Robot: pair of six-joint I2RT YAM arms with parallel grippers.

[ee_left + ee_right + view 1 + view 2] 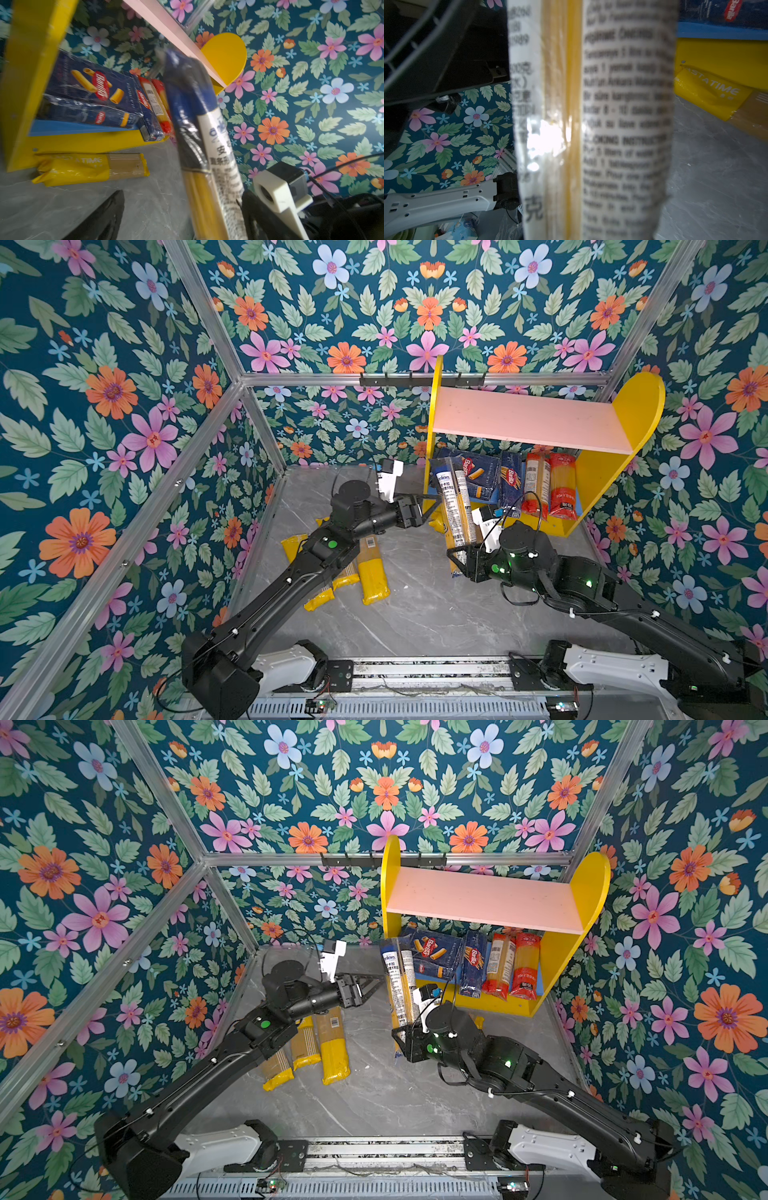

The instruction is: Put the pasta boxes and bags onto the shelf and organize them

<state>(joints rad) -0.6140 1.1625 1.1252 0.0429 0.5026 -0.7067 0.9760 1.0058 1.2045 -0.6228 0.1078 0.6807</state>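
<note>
Spaghetti in the white-labelled bag (pixel 455 502) stands steeply tilted, clenched near its lower end by the right gripper (pixel 457 562). Its dark blue top reaches up past the jaws, in front of the shelf (pixel 528 423). The left gripper (pixel 376 988), jaws spread and empty, sits just beside that bag. Beyond both grippers, the blue board carries two Barilla boxes (pixel 478 477) and two red-ended bags (pixel 561 485). Yellow-ended bags (pixel 372 572) lie beneath the left arm.

A white-labelled, blue-ended spaghetti bag (pixel 209 145) stands tilted in the foreground. Behind it, two Barilla boxes (pixel 91 91) and red-ended bags (pixel 154 104) sit on the blue board (pixel 68 127) of the shelf (pixel 31 62); a yellow-ended bag (pixel 91 168) lies at its base.
</note>
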